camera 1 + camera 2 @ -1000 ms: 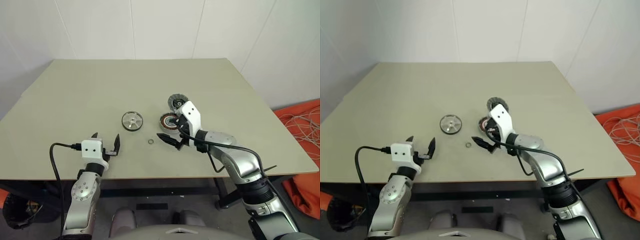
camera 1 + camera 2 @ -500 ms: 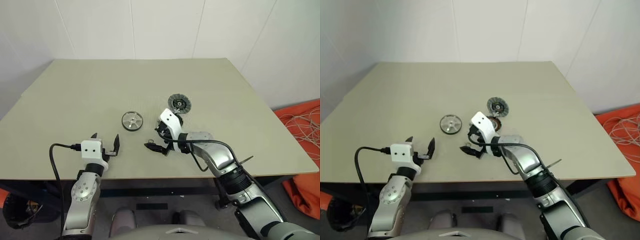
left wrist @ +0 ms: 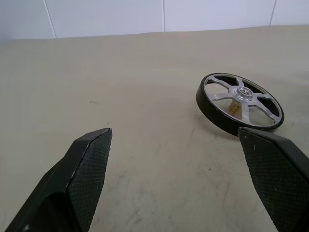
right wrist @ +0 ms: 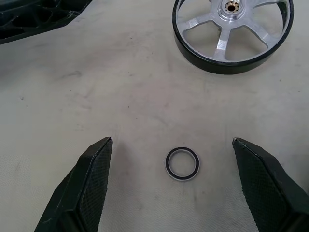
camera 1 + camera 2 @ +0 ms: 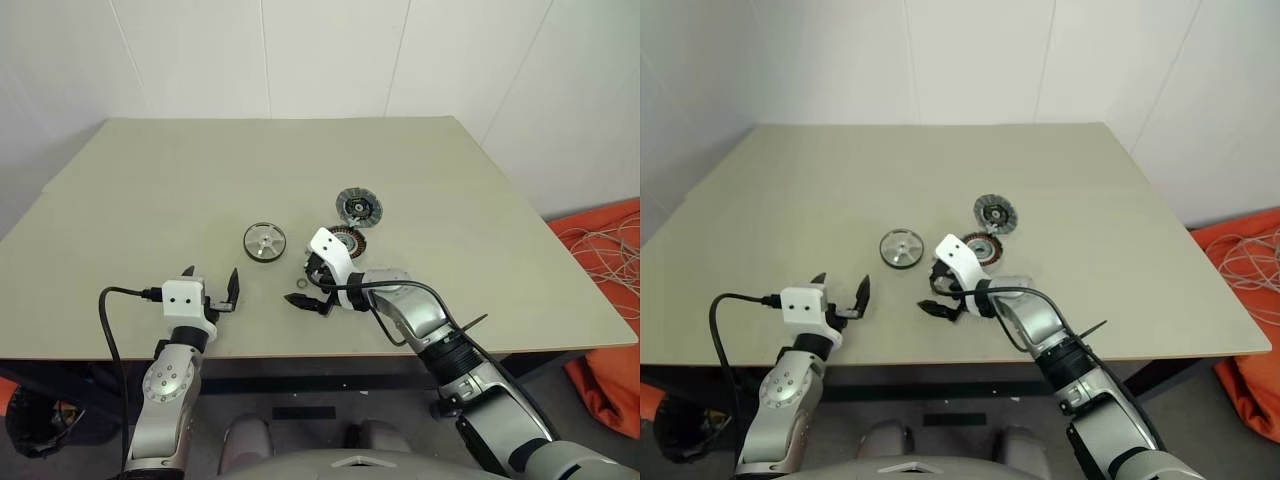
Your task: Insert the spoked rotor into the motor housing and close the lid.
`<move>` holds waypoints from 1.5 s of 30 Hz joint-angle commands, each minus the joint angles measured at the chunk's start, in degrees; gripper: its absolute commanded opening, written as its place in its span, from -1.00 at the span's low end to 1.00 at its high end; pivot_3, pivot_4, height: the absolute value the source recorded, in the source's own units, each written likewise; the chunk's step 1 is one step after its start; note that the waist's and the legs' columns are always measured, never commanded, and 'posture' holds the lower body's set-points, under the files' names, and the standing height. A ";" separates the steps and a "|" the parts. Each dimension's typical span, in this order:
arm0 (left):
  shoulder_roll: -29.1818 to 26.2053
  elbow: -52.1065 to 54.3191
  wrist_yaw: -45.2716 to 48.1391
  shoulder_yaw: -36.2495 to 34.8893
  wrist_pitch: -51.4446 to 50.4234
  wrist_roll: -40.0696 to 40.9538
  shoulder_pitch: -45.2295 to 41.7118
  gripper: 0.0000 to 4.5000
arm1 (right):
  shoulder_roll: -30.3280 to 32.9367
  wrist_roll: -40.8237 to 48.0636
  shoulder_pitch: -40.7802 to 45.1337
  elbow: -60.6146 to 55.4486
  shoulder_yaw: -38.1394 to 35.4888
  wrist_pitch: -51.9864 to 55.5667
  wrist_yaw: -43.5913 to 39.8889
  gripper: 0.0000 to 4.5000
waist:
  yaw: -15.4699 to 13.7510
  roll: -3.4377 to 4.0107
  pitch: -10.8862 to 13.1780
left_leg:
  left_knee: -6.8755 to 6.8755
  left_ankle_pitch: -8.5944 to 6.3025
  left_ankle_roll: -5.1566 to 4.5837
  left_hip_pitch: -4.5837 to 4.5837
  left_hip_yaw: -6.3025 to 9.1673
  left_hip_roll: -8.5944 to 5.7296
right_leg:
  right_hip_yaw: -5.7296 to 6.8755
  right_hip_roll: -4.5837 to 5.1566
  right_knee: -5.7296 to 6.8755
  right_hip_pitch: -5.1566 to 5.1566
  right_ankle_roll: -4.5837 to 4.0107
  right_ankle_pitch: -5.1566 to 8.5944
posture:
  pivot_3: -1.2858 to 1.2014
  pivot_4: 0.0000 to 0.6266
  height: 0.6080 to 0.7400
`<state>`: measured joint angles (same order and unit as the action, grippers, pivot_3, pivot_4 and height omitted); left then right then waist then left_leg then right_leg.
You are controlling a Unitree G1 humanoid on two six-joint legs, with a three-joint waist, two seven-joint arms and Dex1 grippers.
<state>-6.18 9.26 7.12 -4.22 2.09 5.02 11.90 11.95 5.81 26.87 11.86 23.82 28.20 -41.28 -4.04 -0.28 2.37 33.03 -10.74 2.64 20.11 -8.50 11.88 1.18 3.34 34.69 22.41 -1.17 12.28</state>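
While the right gripper (image 4: pixel 171 145) hangs low over the worktop (image 5: pixel 180 190), its two black fingers (image 4: pixel 94 169) stand wide apart and grasp nothing; a small thin ring (image 4: pixel 182 164) lies flat between them on the bare surface. Just beyond that ring sits the spoked rotor (image 5: pixel 264 241), flat on the worktop, shiny with a dark rim and a small hub in the middle. On the rotor's right side and close behind the right wrist lies the motor housing (image 5: pixel 349 239), copper windings showing, and touching its far edge is the lid (image 5: pixel 358 206), lying open with its dark centre facing up. Near the front edge the left gripper (image 5: pixel 213 287) is held level, its fingers (image 3: pixel 89 164) also released and empty, pointing toward the rotor, which lies well ahead of them.
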 commanded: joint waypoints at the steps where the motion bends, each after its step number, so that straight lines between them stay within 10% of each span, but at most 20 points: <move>1: 0.04 1.21 -0.31 -0.04 1.05 -0.44 -0.63 0.98 | -0.27 -0.74 1.40 0.55 -0.48 -1.62 -0.61 1.00 | -0.01 0.00 0.00 | 0.00 0.00 0.00 0.00 0.00 0.00 | 0.00 0.00 0.00 0.00 0.00 0.00 | 0.03 -1.00 1.00; 12: -0.07 1.05 -0.02 0.09 1.24 -0.41 -0.52 0.98 | 0.90 -1.17 -0.25 -0.19 -1.68 -1.56 -1.11 1.00 | -0.04 0.00 0.00 | 0.00 0.00 0.00 -0.01 0.00 -0.01 | 0.00 0.01 0.00 -0.01 0.00 0.00 | 0.03 -1.00 1.00; 23: -0.09 1.08 0.17 0.18 1.36 -0.43 -0.28 1.00 | 1.96 -1.43 -0.59 -2.61 -2.02 -1.59 -1.44 -0.50 | -0.01 0.00 0.00 | 0.00 0.00 0.00 -0.01 0.00 0.00 | 0.00 0.00 0.00 -0.01 -0.02 0.01 | 0.03 -1.00 1.00; 45: 0.21 0.92 0.06 0.17 1.04 -0.19 -0.29 1.00 | 0.11 -0.24 5.49 -8.91 -8.25 1.64 2.37 -0.50 | 0.01 0.01 0.01 | 0.00 0.00 0.00 -0.01 0.00 0.00 | 0.00 0.00 0.01 0.00 -0.03 0.02 | 0.03 -1.00 1.00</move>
<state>-6.03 9.22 7.20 -4.18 2.18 5.04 12.04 12.15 4.71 30.57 5.43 17.81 28.92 -40.04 -4.02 -0.28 2.38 33.03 -10.74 2.64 20.09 -8.50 11.88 1.18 3.33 34.70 22.41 -1.20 12.30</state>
